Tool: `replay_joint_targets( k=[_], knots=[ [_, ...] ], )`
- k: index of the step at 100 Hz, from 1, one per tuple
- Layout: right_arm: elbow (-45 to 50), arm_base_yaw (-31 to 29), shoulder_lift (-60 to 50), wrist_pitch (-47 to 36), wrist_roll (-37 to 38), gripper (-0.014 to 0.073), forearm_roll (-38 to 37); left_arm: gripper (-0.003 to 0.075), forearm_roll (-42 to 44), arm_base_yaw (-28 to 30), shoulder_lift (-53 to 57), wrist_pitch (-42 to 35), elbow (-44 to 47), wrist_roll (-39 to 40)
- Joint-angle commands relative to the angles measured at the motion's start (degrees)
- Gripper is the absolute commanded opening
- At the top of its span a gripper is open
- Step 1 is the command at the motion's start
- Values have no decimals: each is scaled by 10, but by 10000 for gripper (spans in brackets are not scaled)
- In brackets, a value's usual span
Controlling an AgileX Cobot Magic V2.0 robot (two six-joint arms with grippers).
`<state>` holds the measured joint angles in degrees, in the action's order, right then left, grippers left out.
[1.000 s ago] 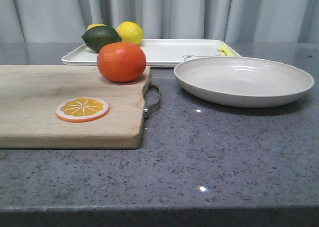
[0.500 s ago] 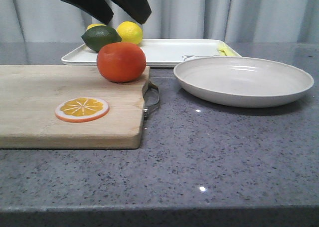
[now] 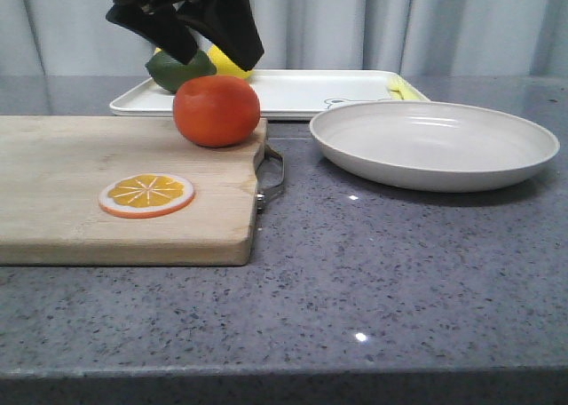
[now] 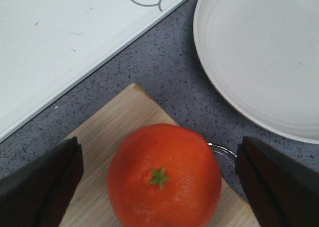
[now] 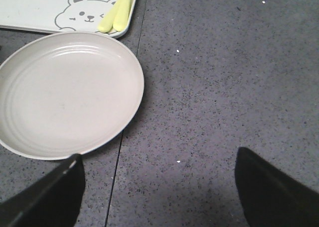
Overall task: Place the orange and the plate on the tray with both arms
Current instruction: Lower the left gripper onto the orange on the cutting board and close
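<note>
Lime (image 3: pixel 177 67) and lemon (image 3: pixel 232 65) half-hidden behind left hand (image 3: pixel 200 41).

The round bright orange fruit (image 3: pixel 216 110) has a smooth, slightly glossy, finely dimpled skin. It rests on a pale wooden cutting board (image 3: pixel 80 187) with visible grain and a matt finish; a thin shiny metal handle (image 3: pixel 273 176) is fixed at the board's right end. The wide off-white round plate (image 3: pixel 434 143) looks smooth and matt, with faint concentric ridges. The speckled grey stone-like surface (image 3: pixel 373 272) is polished, showing small light glints. The white rectangular tray (image 3: pixel 293 92) looks like smooth plastic. The black left hand (image 3: pixel 188 34), upper left of the front view, is matt.
</note>
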<state>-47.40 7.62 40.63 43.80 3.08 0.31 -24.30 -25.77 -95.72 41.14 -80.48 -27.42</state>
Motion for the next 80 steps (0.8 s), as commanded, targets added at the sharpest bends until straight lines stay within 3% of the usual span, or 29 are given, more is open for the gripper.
replay_joint_targets(
  k=[1,60,80],
  knots=[
    [-19,-1,1,-35,-2,610,-3,599,-12,-4,19,-25,-19,11],
    [-19,-1,1,-35,-2,610,-3,598,-12,-4,-14,-8,-19,16],
    [-19,-1,1,-35,-2,610,-3,482,-12,-4,-14,5,-19,16]
  ],
)
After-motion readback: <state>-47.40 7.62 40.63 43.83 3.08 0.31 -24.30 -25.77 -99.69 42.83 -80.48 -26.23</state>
